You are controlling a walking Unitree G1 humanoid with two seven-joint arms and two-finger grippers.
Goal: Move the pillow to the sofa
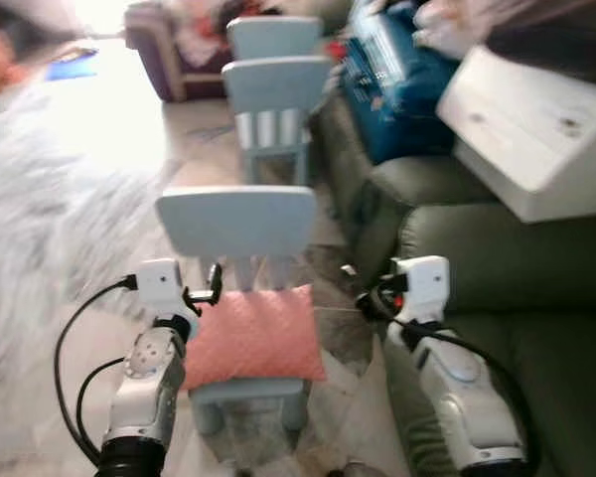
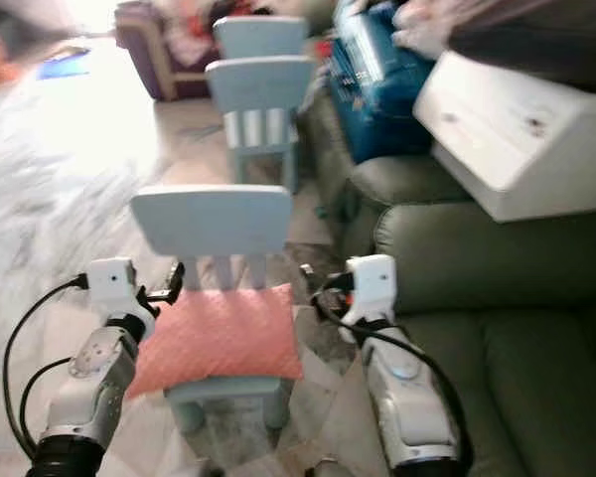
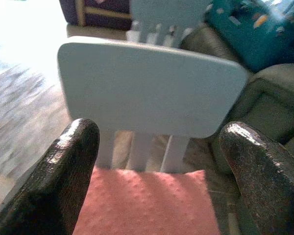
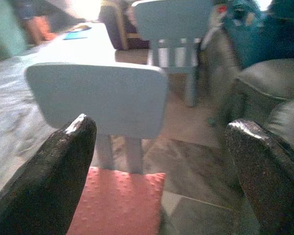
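A salmon-pink pillow lies on the seat of a small pale blue chair just ahead of me. My left gripper hovers open at the pillow's left edge, and in the left wrist view the pillow sits between its two black fingers. My right gripper is open to the right of the chair, between it and the dark green sofa. The right wrist view has the pillow low beside one finger.
Two more pale blue chairs stand in a row behind the first. A white box and a blue bag rest on the sofa's far part. The floor to the left is grey-and-white marble.
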